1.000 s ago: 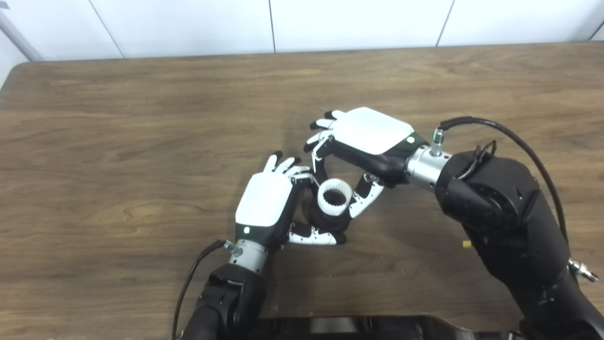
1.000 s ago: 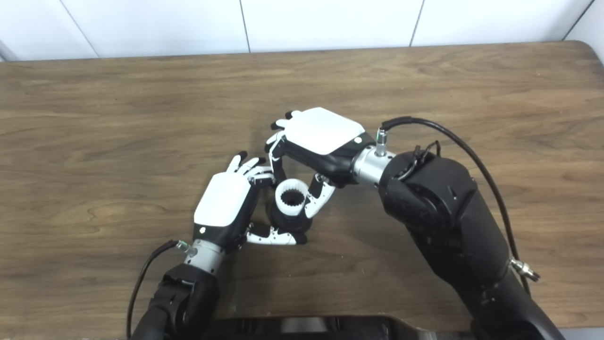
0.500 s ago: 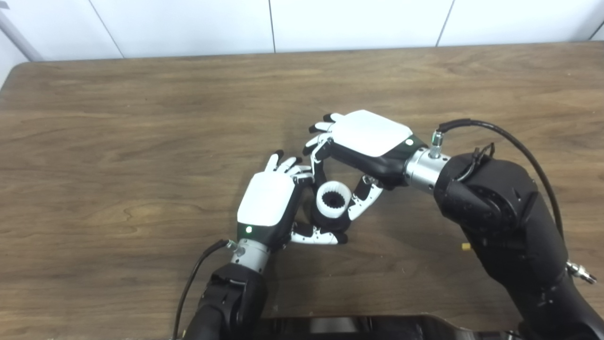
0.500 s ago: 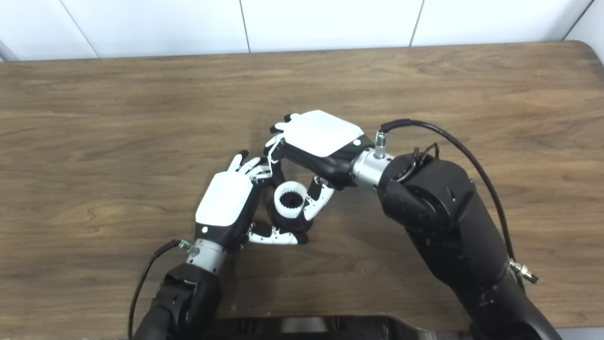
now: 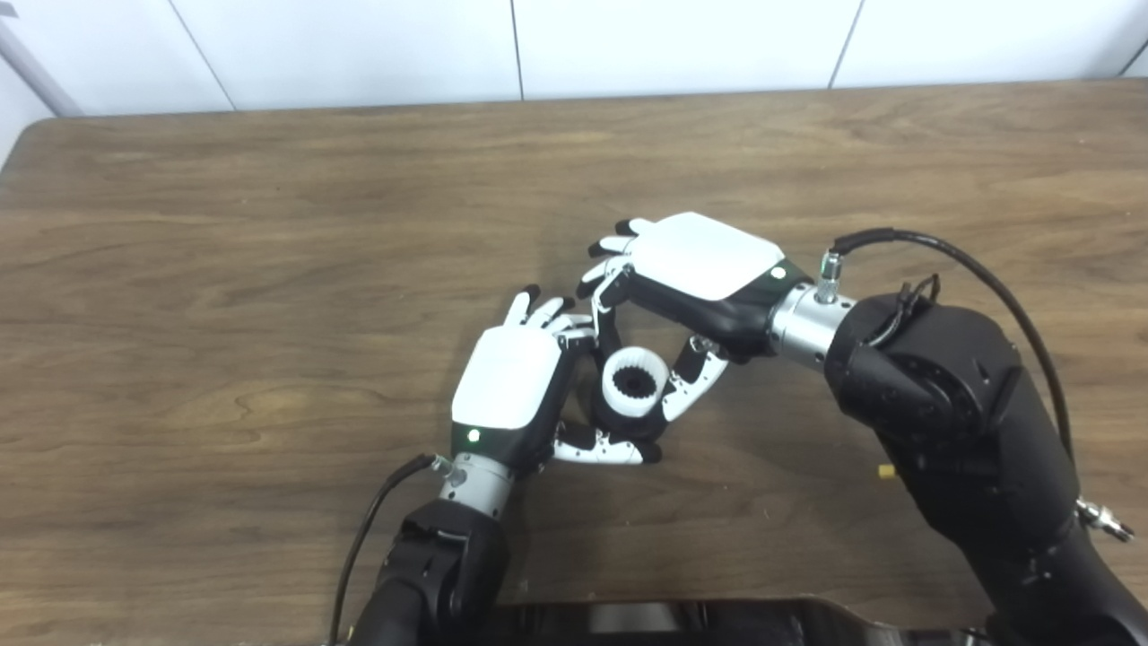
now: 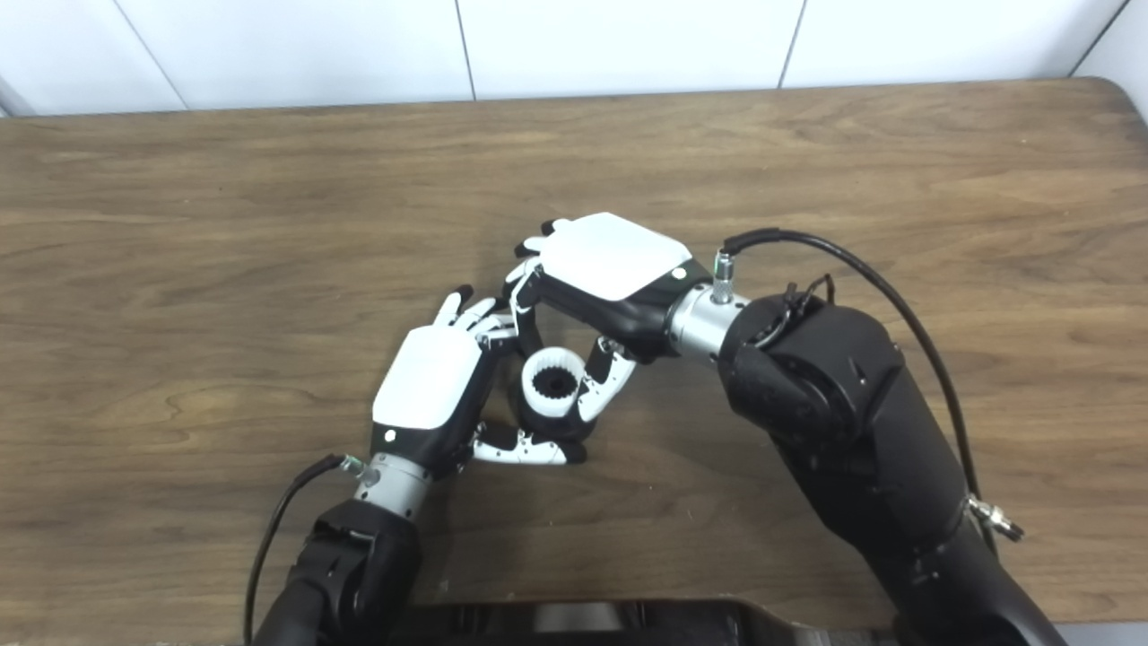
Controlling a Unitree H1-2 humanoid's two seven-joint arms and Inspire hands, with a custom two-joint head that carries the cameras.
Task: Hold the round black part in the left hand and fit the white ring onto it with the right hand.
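Over the wooden table point(image 5: 269, 269) the right hand point(image 5: 691, 269) pinches the white ring point(image 5: 635, 383) onto the black part point(image 5: 619, 422), which the left hand point(image 5: 511, 395) grips – the ring sits a little lower than a second ago, so seating seems nearly done.

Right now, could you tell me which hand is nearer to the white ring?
Right. The right hand has fingers on the white ring, reaching down from behind. The left hand sits beside it, cradling the round black part underneath.
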